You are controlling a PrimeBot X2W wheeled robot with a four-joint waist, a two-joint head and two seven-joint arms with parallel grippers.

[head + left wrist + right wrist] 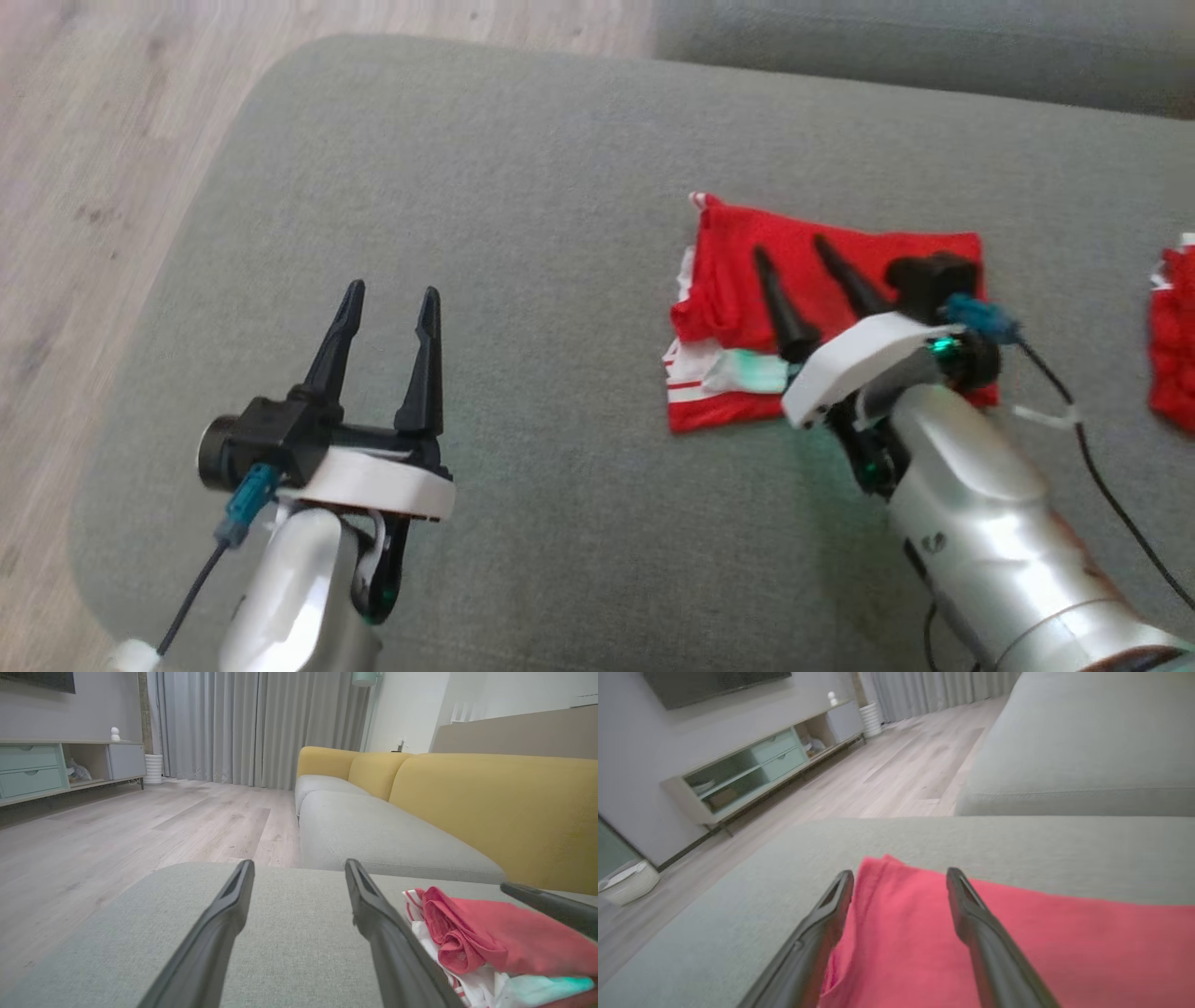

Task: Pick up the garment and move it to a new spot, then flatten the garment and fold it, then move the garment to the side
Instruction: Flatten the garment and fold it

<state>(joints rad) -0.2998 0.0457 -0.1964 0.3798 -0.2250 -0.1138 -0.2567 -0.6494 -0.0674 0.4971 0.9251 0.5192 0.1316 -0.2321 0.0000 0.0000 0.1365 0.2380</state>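
Treat folded red garment (730, 271), lying right of centre on grey cushion (523, 187), as light, limp and prone to unfolding, and pinch all layers at a folded edge with right gripper (789, 245), spread wide and empty above it, left gripper (392, 287) likewise spread, empty, well apart.

The left gripper (392, 294) points forward with its two dark fingers spread wide, nothing between them. Well to its right and slightly further forward, the right gripper (792, 246) tilts leftward, its fingers likewise parted and empty.
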